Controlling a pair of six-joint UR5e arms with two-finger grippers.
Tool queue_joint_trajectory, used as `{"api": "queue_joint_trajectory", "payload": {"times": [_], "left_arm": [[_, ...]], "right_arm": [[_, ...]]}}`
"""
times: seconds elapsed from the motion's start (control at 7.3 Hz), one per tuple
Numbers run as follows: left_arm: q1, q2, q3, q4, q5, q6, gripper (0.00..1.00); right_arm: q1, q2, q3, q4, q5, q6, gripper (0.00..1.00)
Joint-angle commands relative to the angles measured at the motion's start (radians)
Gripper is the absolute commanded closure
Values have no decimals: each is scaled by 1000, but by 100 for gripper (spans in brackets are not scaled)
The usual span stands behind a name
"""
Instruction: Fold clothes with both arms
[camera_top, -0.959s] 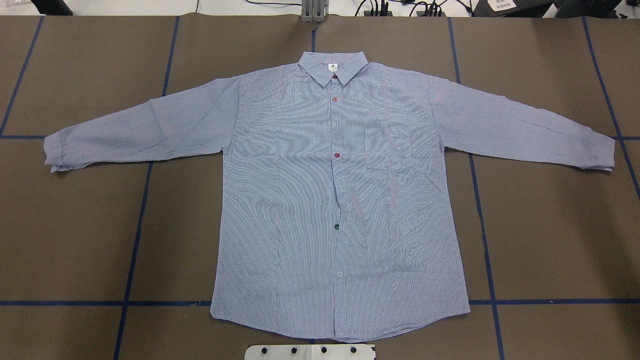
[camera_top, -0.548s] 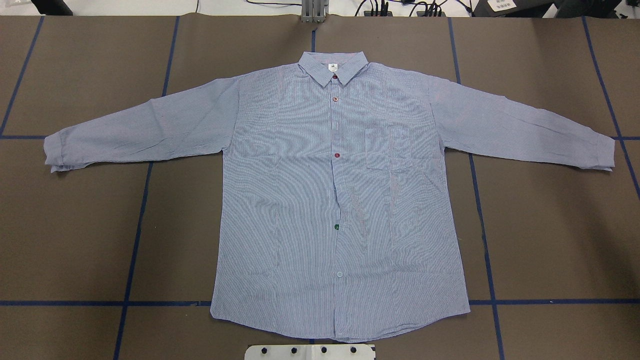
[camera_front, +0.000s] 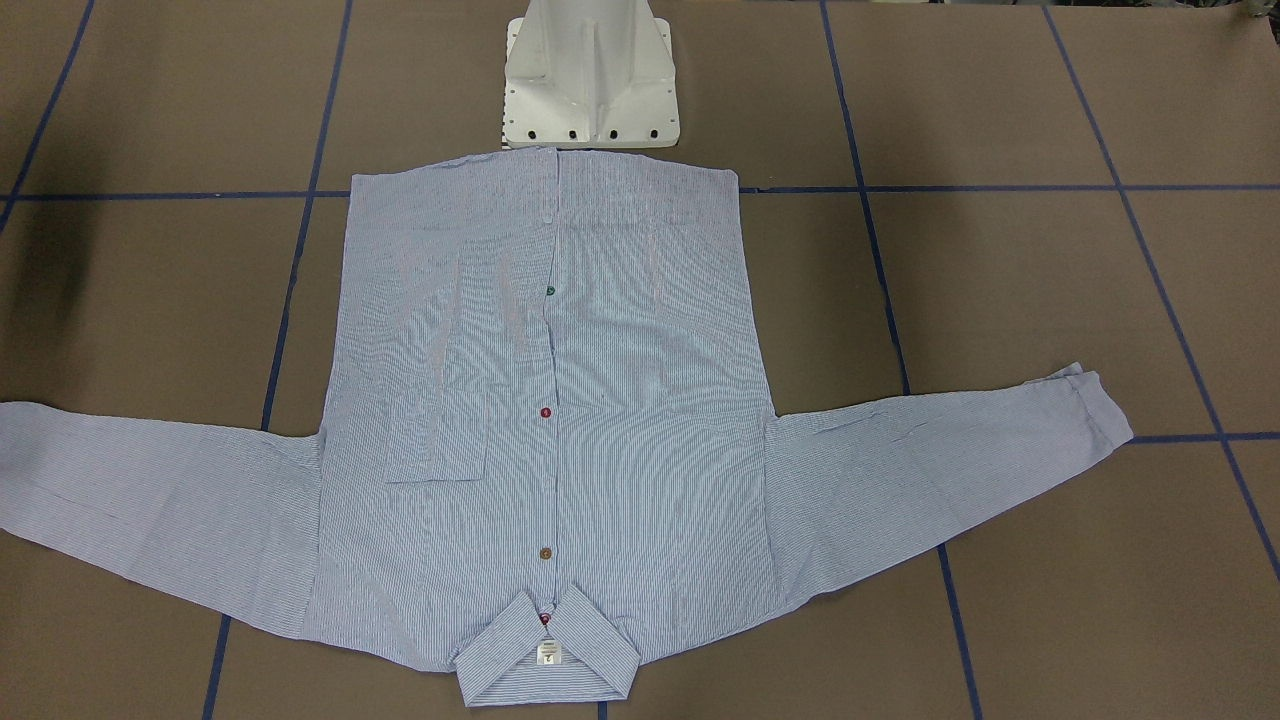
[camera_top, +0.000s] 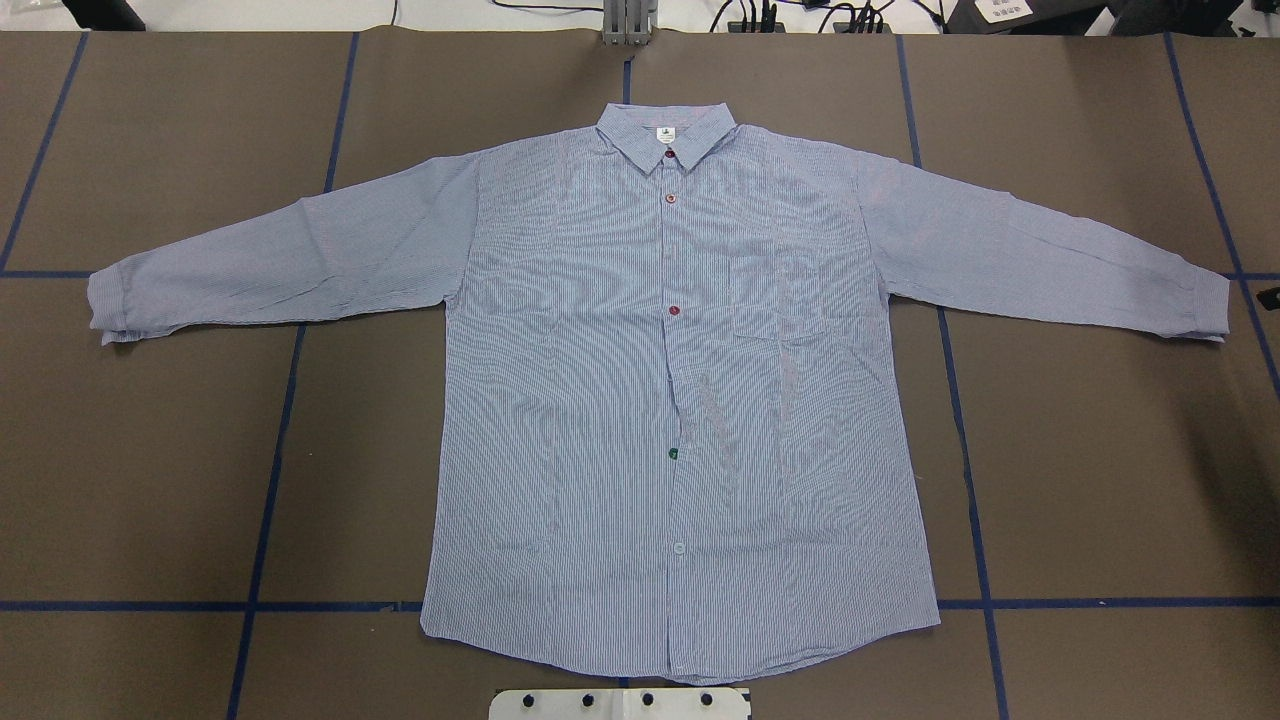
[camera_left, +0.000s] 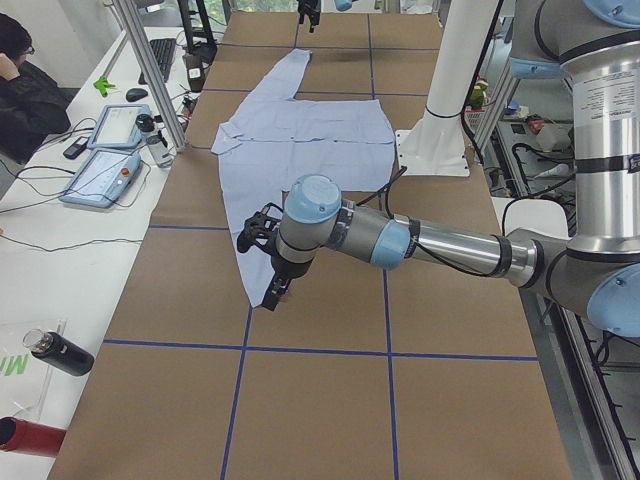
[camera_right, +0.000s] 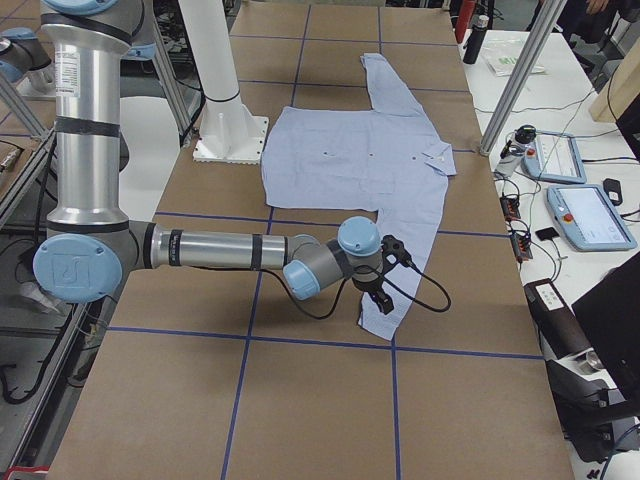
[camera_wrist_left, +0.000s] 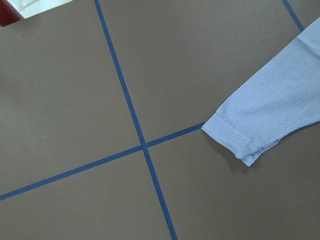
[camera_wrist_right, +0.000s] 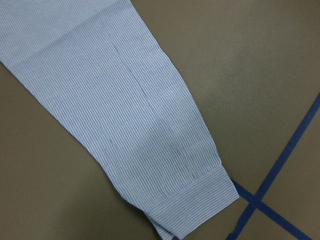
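Observation:
The light blue striped shirt (camera_top: 680, 400) lies flat and buttoned, front up, sleeves spread, collar (camera_top: 665, 135) at the far side. In the exterior left view my left gripper (camera_left: 272, 296) hovers over the left sleeve's cuff (camera_wrist_left: 235, 137); I cannot tell whether it is open or shut. In the exterior right view my right gripper (camera_right: 376, 298) hangs over the right sleeve's cuff (camera_wrist_right: 195, 205), its state also unclear. A small dark sliver (camera_top: 1271, 297) shows beside that cuff at the overhead view's right edge. No fingers show in either wrist view.
The white pedestal base (camera_front: 590, 75) stands just in front of the shirt's hem. Blue tape lines (camera_top: 270, 470) cross the brown table. A side bench holds teach pendants (camera_left: 105, 170) and a dark bottle (camera_left: 60, 352), with a seated person (camera_left: 25, 90) beside it.
The shirt has not moved. A small dark piece has come in at the overhead view's right edge by the right cuff, with a faint shadow on the table there.

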Motion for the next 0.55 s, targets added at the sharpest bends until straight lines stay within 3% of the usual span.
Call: {"api": "queue_joint_trajectory", "payload": {"times": [0.0,0.27,0.41], "left_arm": [[0,3,2,1,-4,2,0],[0,5,2,2,-4,2,0],[0,6,2,2,-4,2,0]], "right_arm": [[-37,-25,-40,75,-30,-106,6],[-123,3,-69,77,-132,-116,6],[-126,12,-87,78,-139,-119,7]]}}
